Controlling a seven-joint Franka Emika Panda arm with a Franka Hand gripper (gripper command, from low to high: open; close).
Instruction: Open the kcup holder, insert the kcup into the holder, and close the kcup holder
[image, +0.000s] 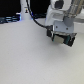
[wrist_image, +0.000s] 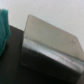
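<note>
In the exterior view my gripper (image: 60, 38) hangs low over the white table, right of the middle. Dark shapes sit around its fingertips, too blurred to separate fingers from an object. The wrist view is filled by a boxy block (wrist_image: 50, 42) with a pale top face and a darker shiny front, which may be the kcup holder seen close up. No drawer fronts or handles can be made out. Beside it a teal patch (wrist_image: 5, 25) shows at the picture's edge, and I cannot tell what it is. The kcup is not visible. My fingers do not show in the wrist view.
The white table (image: 30, 60) spreads across the exterior view. Dark equipment (image: 10, 20) stands along the back at the exterior view's left. A black cable (image: 35, 17) runs to the arm.
</note>
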